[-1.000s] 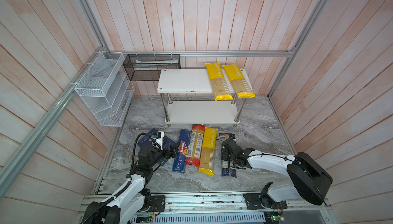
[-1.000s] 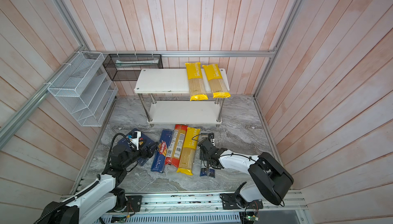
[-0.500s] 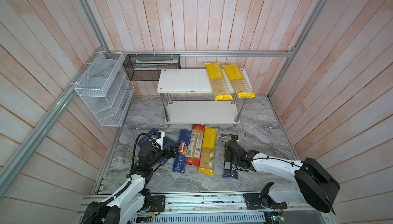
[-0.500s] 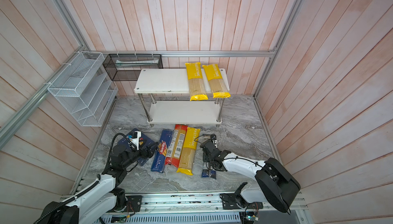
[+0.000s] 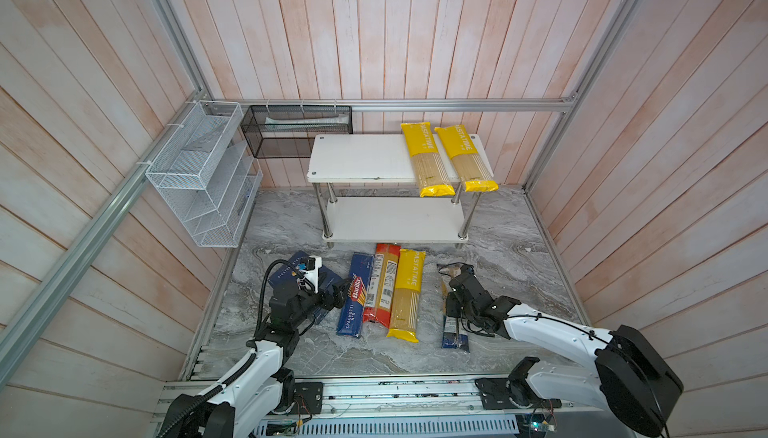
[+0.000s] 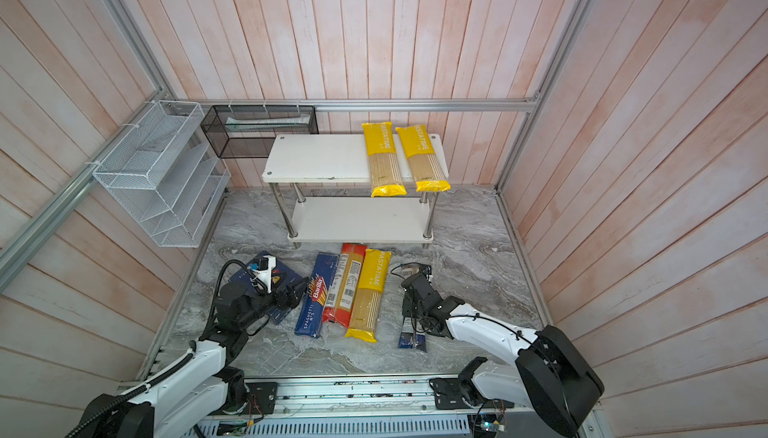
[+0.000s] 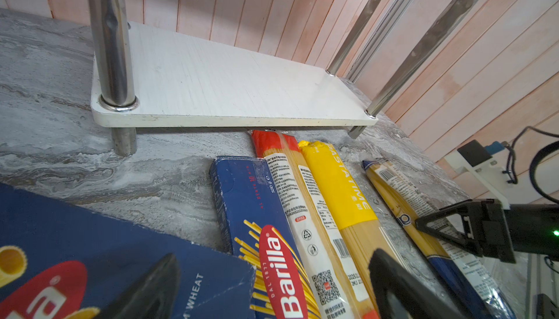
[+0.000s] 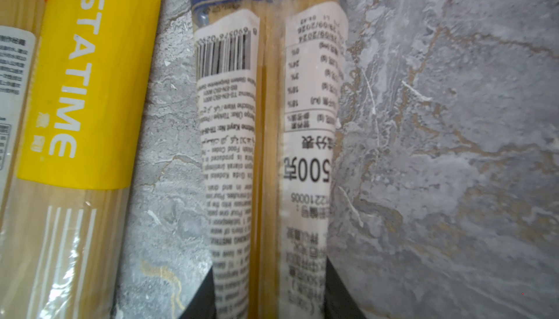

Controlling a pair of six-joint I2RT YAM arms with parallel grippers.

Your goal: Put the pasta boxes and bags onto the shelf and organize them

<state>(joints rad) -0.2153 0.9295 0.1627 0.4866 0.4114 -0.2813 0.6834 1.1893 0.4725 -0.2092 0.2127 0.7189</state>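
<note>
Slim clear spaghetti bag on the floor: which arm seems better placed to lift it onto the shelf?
Right. The right tool has the slim clear bag pinched between its jaws; the left tool hangs open by the wide Barilla box, farther away.

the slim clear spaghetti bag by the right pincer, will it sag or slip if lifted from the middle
Probably stiff: the slim clear bag is packed with straight dry strands, so little sag. Its film looks glossy, so it may slip from the right pincer, which presses both sides of the bag.
</note>
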